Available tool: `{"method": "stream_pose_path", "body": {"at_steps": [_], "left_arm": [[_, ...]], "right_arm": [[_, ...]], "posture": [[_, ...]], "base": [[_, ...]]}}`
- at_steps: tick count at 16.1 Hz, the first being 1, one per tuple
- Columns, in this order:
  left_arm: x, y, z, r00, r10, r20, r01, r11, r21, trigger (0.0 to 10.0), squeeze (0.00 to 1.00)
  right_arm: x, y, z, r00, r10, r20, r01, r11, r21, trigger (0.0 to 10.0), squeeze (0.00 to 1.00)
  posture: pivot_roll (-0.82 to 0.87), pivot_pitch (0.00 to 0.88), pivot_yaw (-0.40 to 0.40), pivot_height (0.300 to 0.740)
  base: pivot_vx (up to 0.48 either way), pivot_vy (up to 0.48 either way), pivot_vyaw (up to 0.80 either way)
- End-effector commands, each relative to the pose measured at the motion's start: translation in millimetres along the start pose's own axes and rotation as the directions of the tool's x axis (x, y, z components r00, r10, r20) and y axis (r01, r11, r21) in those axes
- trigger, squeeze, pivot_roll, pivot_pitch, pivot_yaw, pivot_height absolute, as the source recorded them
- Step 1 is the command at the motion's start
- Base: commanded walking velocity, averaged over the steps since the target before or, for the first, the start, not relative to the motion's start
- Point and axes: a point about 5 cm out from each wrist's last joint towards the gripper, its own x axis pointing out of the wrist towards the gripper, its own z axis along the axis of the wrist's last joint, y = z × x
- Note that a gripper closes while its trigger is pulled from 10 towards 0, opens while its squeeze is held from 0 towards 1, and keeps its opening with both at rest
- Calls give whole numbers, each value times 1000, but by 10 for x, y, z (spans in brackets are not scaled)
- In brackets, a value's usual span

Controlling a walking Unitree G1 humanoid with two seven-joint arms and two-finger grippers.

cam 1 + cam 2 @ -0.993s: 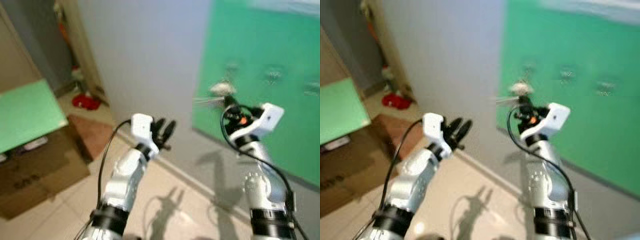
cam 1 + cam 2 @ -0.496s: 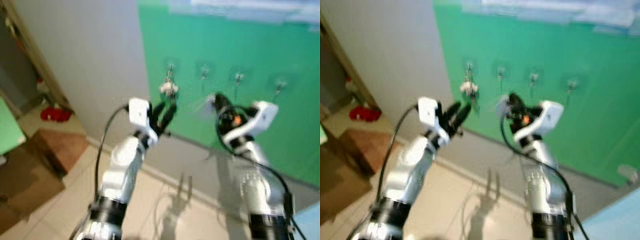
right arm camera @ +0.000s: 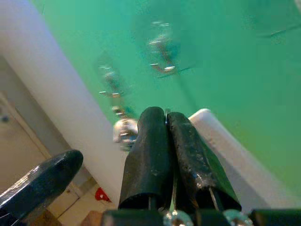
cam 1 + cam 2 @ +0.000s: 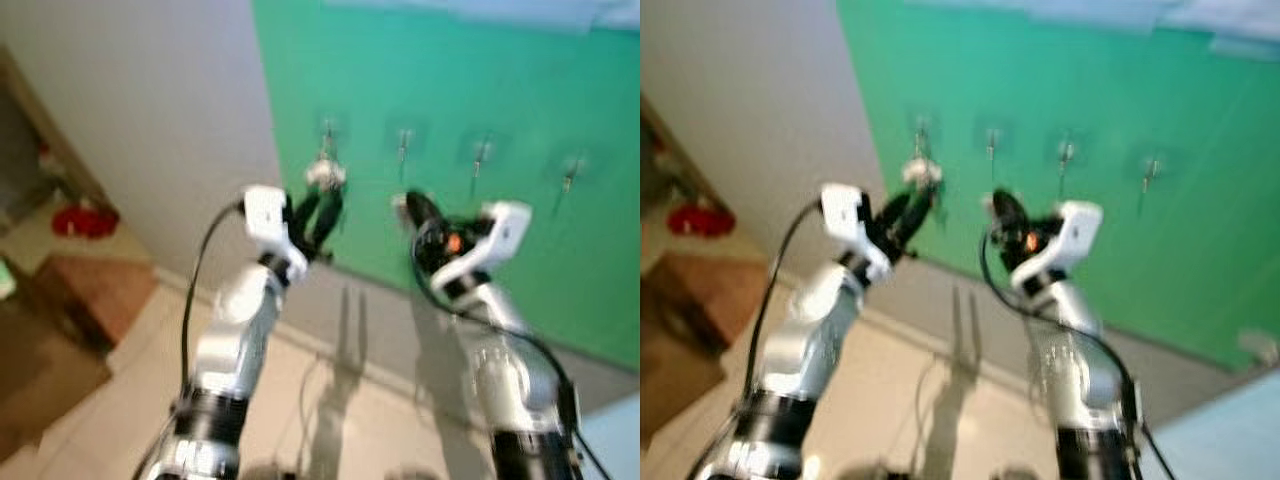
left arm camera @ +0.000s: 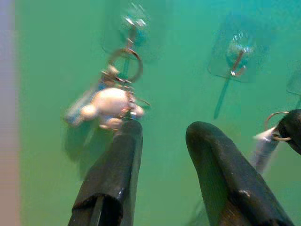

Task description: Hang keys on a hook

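The green wall panel (image 4: pixel 520 90) carries 4 hooks (image 4: pixel 404 142) in 1 row. There are 2 sets of keys: 1 bunch with a white charm (image 5: pixel 110 103) and 1 ring, on the hook nearest the panel's left edge, and 1 set of keys (image 5: pixel 268 141) in the right gripper (image 4: pixel 410 205). There are 2 silver arms and 2 grippers, the other being the left gripper (image 4: pixel 320 205), each with 2 black fingers (image 5: pixel 117 174). On the floor lie 1 red thing (image 4: pixel 78 218) and 1 brown box (image 4: pixel 95 290), too blurred to count further.
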Motion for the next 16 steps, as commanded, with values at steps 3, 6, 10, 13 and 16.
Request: {"method": "stream_pose_path", "body": {"at_steps": [3, 6, 10, 13, 16], "left_arm": [[13, 42, 100, 999, 20, 26, -20, 1000, 12, 10000, 0], [13, 43, 138, 999, 24, 34, -25, 1000, 18, 10000, 0], [17, 8, 215, 998, 20, 59, -21, 1000, 17, 10000, 0], [25, -20, 267, 997, 6, 72, -7, 1000, 20, 10000, 0], [35, -41, 296, 997, -2, 76, 1, 1000, 21, 10000, 0]], "right_arm": [[185, 168, 50, 996, 91, -17, -92, 984, -151, 10000, 0], [369, 128, 183, 997, 61, 43, -54, 988, -145, 10000, 0], [538, 240, 228, 991, 95, 98, -97, 995, 12, 10000, 0], [570, 290, 203, 986, 122, 111, -132, 988, 86, 10000, 0], [588, 234, 195, 988, 80, 129, -99, 984, 151, 10000, 0]], "posture": [[-27, 69, 59, 740], [-25, 82, 58, 740], [3, 115, 51, 740], [12, 121, 52, 740], [18, 130, 57, 740]], "base": [[0, 0, 0], [0, 0, 0], [0, 0, 0], [0, 0, 0], [0, 0, 0]]}}
